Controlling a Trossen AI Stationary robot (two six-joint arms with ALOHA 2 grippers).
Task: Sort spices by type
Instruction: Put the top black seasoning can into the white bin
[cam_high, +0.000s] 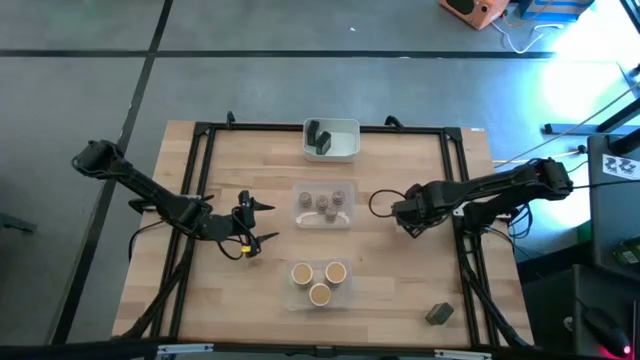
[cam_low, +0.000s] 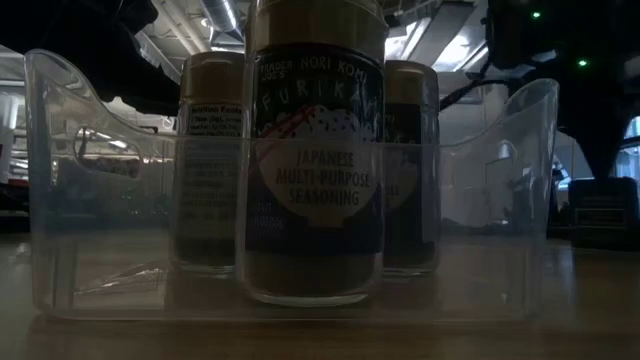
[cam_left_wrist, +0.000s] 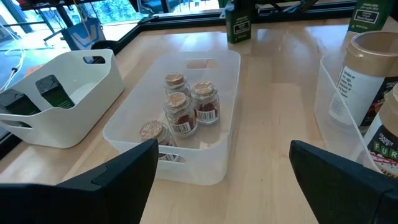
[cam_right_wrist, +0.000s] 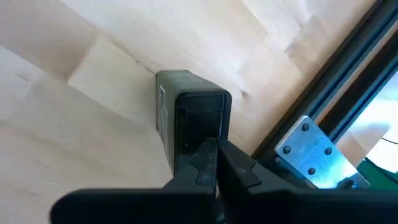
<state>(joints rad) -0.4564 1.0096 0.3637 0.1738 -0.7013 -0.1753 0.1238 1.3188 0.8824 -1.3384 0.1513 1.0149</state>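
Note:
Several small cork-topped jars (cam_left_wrist: 186, 112) stand in the middle clear tray (cam_high: 323, 222). Three tan-topped jars (cam_high: 318, 282) stand in the near clear tray (cam_low: 500, 200). Dark blocky containers (cam_high: 320, 138) lie in the white tray (cam_high: 350, 128). Another dark block (cam_high: 438, 314) lies on the table near its right corner. One dark container (cam_right_wrist: 186, 112) stands upright on the table right of the middle tray (cam_left_wrist: 238, 25). My right gripper (cam_right_wrist: 214, 158) is shut, pointing down right over its cap. My left gripper (cam_left_wrist: 221, 174) hovers open, left of the middle tray (cam_high: 258, 223). My right gripper's shut fingertips (cam_right_wrist: 205, 155) come from above at the cap end (cam_right_wrist: 199, 121) of the upright dark container. The fingers cover the spot, so I cannot tell whether they touch it.
Black frame rails (cam_high: 460, 250) run along the table's left and right sides, with a metal bracket (cam_right_wrist: 308, 152) close to my right gripper. Bare wood lies between the trays and both rails. Floor and equipment surround the table.

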